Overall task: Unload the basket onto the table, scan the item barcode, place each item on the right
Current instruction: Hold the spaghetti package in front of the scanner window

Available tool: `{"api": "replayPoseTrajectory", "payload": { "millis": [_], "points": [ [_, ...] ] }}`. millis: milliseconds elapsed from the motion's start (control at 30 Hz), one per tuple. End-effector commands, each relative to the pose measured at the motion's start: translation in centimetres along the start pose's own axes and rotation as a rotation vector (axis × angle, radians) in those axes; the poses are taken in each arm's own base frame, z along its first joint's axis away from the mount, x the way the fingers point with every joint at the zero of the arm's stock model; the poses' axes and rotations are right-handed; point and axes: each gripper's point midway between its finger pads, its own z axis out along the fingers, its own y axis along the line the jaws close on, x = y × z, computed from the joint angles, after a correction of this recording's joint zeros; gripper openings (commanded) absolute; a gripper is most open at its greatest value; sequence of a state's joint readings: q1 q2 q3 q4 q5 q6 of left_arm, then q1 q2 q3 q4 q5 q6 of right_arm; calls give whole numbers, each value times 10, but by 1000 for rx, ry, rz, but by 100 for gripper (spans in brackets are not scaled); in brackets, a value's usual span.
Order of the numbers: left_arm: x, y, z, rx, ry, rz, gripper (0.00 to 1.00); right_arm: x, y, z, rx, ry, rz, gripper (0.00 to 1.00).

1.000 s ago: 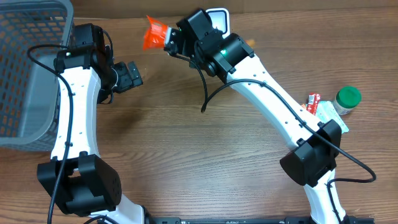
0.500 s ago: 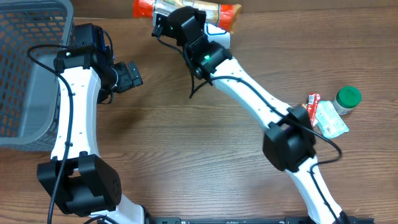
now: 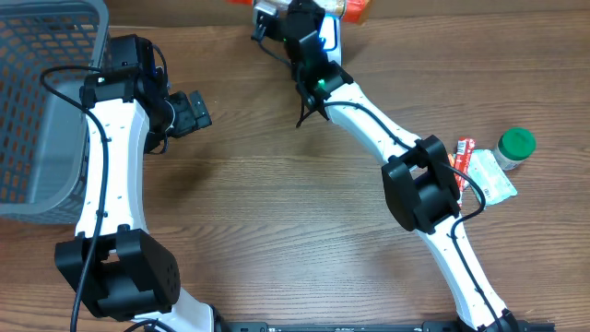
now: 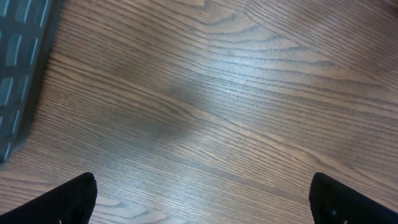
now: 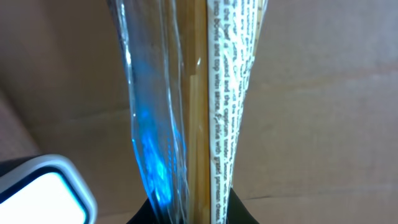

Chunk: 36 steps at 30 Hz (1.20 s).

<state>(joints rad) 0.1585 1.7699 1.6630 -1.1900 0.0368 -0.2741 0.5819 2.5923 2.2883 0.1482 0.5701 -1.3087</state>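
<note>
A long clear-wrapped packet with orange ends is held at the table's far edge, partly cut off by the frame. My right gripper is shut on it. In the right wrist view the packet stands upright between the black fingers, printed text down its side and a blue glare on the wrap. The white-rimmed scanner shows at the lower left; from overhead only a sliver of the scanner shows beside the arm. My left gripper hangs open over bare wood.
A grey mesh basket fills the far left, its edge also in the left wrist view. At the right lie a green-lidded jar, a red packet and a white-green sachet.
My right arm has swung the packet from left of the scanner to the far edge above it, turning it. The left arm has not moved.
</note>
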Motion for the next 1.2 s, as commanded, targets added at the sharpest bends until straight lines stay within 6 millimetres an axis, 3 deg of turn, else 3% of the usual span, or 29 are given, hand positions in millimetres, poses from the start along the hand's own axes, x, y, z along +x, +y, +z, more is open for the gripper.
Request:
{"api": "replayPoseTrajectory", "payload": {
  "millis": [0, 333, 733, 967, 1167],
  "points": [
    [-4, -2, -3, 1, -12, 19, 100, -25, -54, -11, 158, -66, 100, 3],
    [-4, -2, -3, 1, -12, 20, 100, -19, -7, -2, 93, -50, 62, 3],
    [-4, -2, -3, 1, -12, 20, 100, -13, 0, 0, 125, -24, 192, 3],
    [-4, -2, -3, 1, -12, 20, 99, -11, 21, 2, 66, -11, 151, 3],
    [-4, -2, -3, 1, -12, 20, 100, -14, 22, 1, 65, -16, 67, 3]
  ]
}}
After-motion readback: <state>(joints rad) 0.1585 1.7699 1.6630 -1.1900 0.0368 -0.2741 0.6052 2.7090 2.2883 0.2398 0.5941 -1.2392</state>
